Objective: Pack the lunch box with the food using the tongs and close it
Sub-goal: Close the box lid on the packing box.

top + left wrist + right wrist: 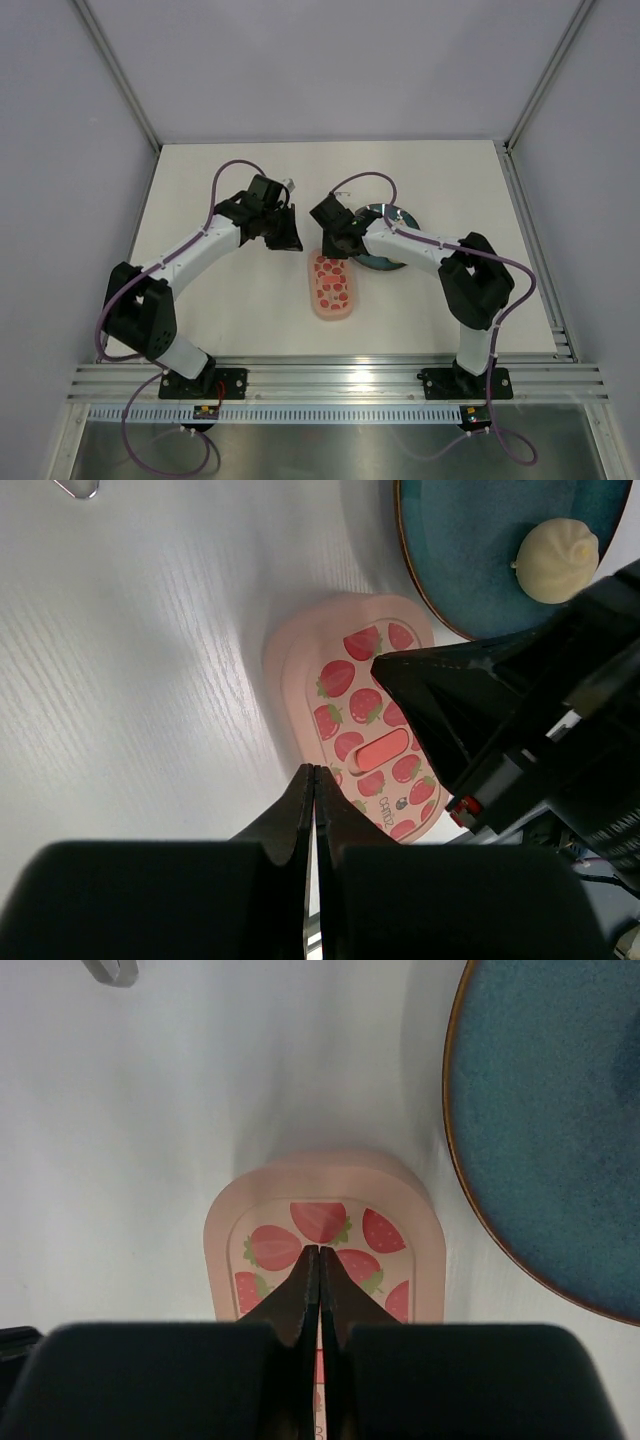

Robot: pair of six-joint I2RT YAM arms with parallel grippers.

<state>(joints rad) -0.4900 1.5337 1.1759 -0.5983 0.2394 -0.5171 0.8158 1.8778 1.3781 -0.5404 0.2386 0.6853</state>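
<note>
The pink lunch box [333,285] lies on the table with its strawberry-patterned lid [365,710] on top. My right gripper [319,1251] is shut and empty, with its tips over the far end of the lid [320,1222]; whether they touch it I cannot tell. My left gripper [315,772] is also shut and empty, and it hovers just left of the box. One beige round piece of food [556,560] sits on the teal plate [470,540]. A thin metal end of the tongs [80,488] shows at the edge of the left wrist view.
The teal plate [392,213] lies right of the box, partly under the right arm. In the left wrist view the right gripper's black body [480,710] reaches over the box. White walls and metal rails enclose the table.
</note>
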